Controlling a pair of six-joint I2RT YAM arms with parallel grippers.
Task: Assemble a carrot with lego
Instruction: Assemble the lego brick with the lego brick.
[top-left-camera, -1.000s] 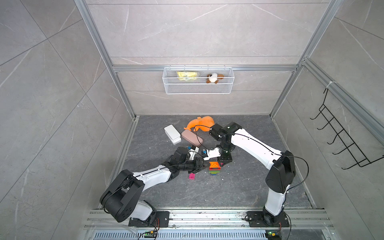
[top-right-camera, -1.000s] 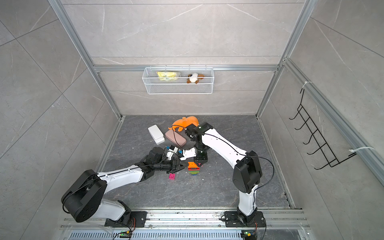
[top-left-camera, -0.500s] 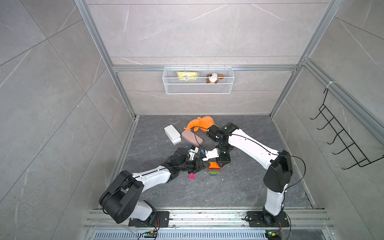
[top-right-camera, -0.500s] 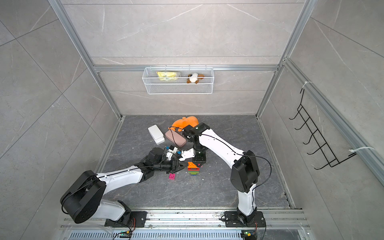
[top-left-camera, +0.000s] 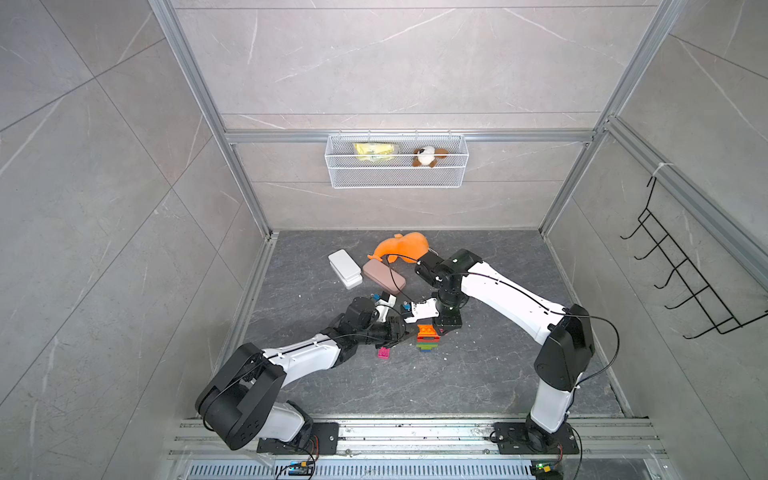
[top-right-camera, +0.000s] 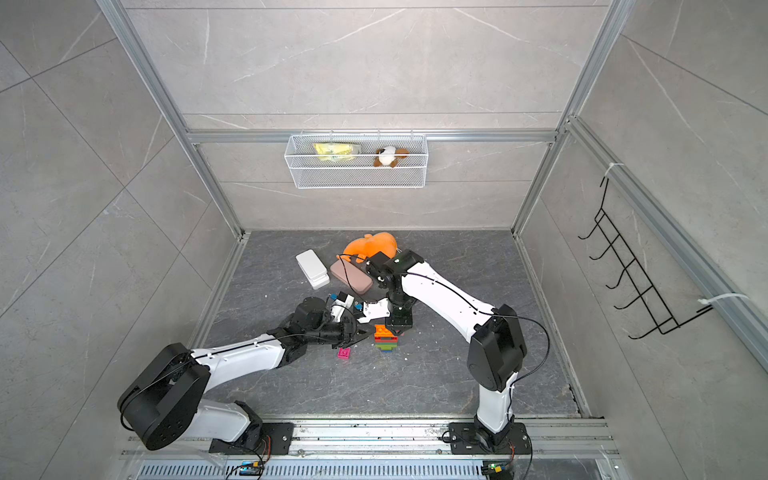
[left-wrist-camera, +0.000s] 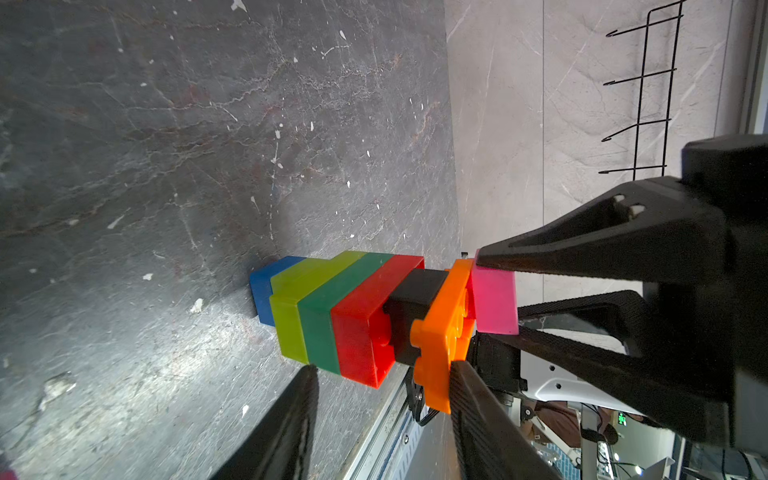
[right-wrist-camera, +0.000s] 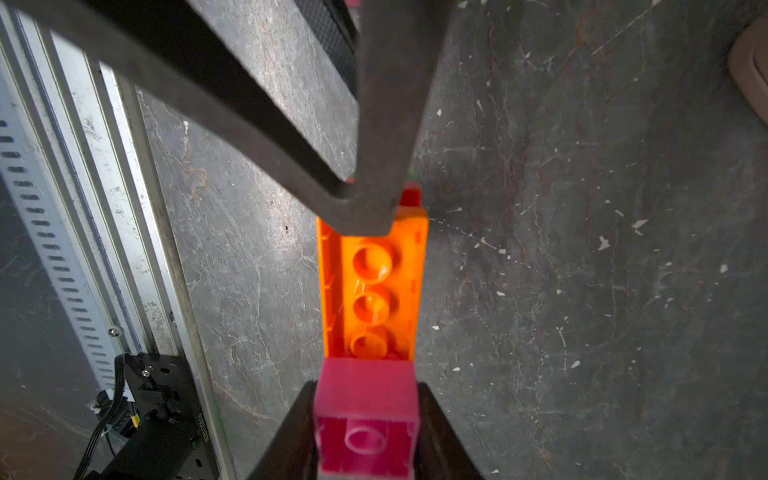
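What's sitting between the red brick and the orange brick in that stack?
A black brick, narrower than both, between the red brick and the orange brick; the left wrist view shows it.

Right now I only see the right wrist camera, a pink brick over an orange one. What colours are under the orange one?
Observer: In the left wrist view, under the pink brick in the right hand and the orange brick, the carrot goes black, red, dark green, lime, then blue on the floor.
Operator: Any more pink ones?
Observer: One loose pink brick lies on the floor near the left arm, apart from the carrot.
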